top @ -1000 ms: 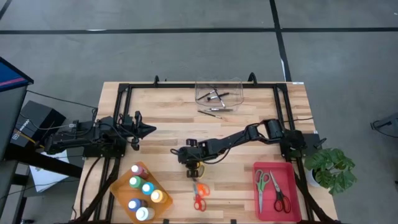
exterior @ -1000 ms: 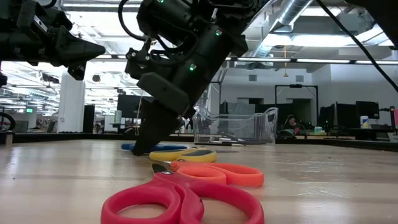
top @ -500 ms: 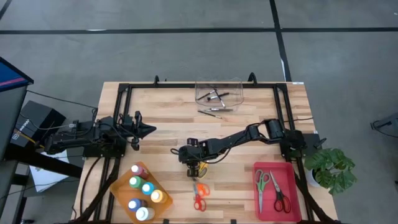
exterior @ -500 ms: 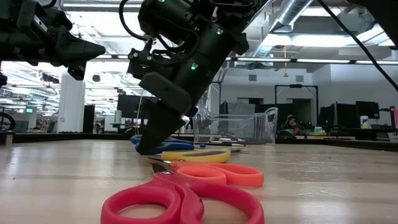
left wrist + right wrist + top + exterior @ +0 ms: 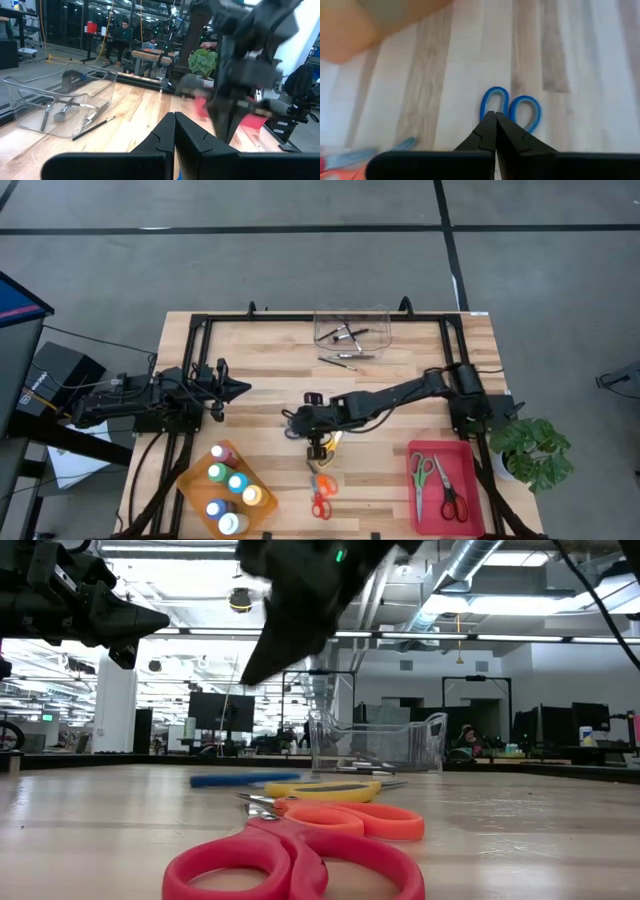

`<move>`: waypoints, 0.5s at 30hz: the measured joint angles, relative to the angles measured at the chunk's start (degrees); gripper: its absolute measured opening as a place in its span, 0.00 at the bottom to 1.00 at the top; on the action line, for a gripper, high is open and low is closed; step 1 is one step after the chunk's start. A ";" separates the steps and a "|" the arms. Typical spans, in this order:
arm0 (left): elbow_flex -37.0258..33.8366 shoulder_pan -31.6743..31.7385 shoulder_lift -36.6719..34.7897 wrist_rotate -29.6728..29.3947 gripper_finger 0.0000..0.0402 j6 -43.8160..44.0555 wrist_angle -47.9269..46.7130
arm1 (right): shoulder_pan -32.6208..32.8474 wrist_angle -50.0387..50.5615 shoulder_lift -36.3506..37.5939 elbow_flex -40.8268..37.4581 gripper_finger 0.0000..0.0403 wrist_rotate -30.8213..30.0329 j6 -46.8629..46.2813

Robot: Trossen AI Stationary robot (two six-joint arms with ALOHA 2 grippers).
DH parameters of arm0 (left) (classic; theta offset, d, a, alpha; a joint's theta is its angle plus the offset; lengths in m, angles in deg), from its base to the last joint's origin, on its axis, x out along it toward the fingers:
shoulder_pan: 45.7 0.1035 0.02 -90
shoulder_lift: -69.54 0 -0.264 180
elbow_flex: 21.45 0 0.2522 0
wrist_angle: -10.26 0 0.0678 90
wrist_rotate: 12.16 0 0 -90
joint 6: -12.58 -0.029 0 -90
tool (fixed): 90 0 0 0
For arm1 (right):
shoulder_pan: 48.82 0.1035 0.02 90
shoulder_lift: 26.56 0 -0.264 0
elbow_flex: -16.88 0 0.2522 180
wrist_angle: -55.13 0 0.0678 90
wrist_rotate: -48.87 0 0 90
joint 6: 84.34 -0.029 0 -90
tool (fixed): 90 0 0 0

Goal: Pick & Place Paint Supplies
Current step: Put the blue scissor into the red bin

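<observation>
We see the right end effector [image 5: 495,120] clenched on nothing, above the blue-handled scissors [image 5: 510,107] lying flat mid-surface [image 5: 270,370]. We judge them light, stiff and slippery-bladed, and best taken across the handle loops or the pivot. The left end effector [image 5: 240,388] waits clenched at the left.

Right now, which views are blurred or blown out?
Low view: the right arm smears with motion blur against bright ceiling lights, and the red scissors up front are soft. Left wrist view: the right arm is blurred too. Right wrist view: soft, an orange blur in one corner; the blue scissor handles stay readable. High view: sharp.
</observation>
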 joint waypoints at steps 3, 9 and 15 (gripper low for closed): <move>-0.01 0.02 0.00 0.00 0.00 0.00 0.00 | 0.67 2.73 3.07 0.08 0.01 -2.04 -0.20; 0.00 0.00 0.00 0.00 0.00 0.00 0.00 | 1.00 8.66 4.65 0.11 0.02 -6.13 -2.35; 0.00 -0.01 0.00 0.00 0.00 0.00 -0.02 | -0.12 8.30 2.37 -0.11 0.20 -4.18 -1.95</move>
